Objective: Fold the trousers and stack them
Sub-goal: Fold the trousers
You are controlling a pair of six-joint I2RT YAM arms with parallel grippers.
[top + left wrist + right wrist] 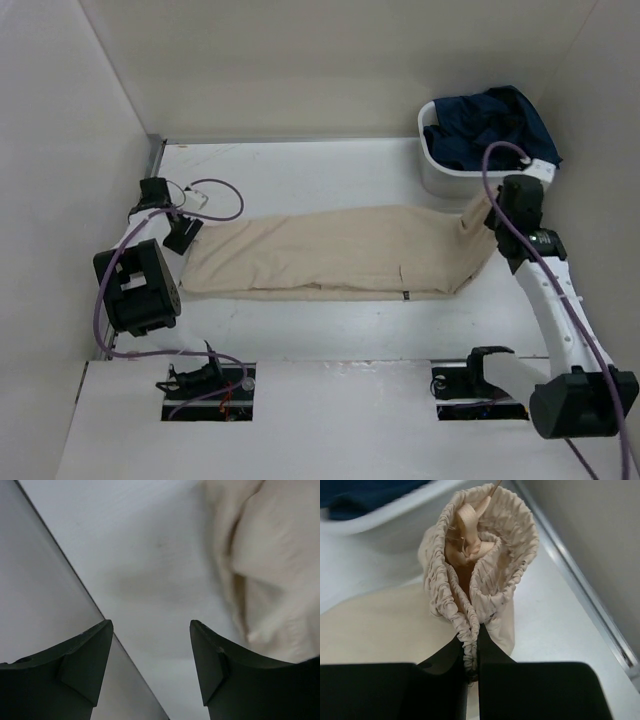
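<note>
Across the middle of the table [300, 330], the beige trousers [330, 255] are laid flat from left to right. Their gathered waistband [480, 575] is raised at the right end and pinched in the closed right gripper [472, 647], beside a white basket [432, 172] heaped with navy clothing [490, 125]. The left gripper [150, 630] is held open just beside the left end, gripping nothing.

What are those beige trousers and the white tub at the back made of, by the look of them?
The beige trousers: soft matte cloth, likely cotton; the waistband bunches into fine elastic ruffles where the right gripper pinches it. The white tub: probably moulded plastic, judging by its smooth, rounded, evenly thick rim.
</note>
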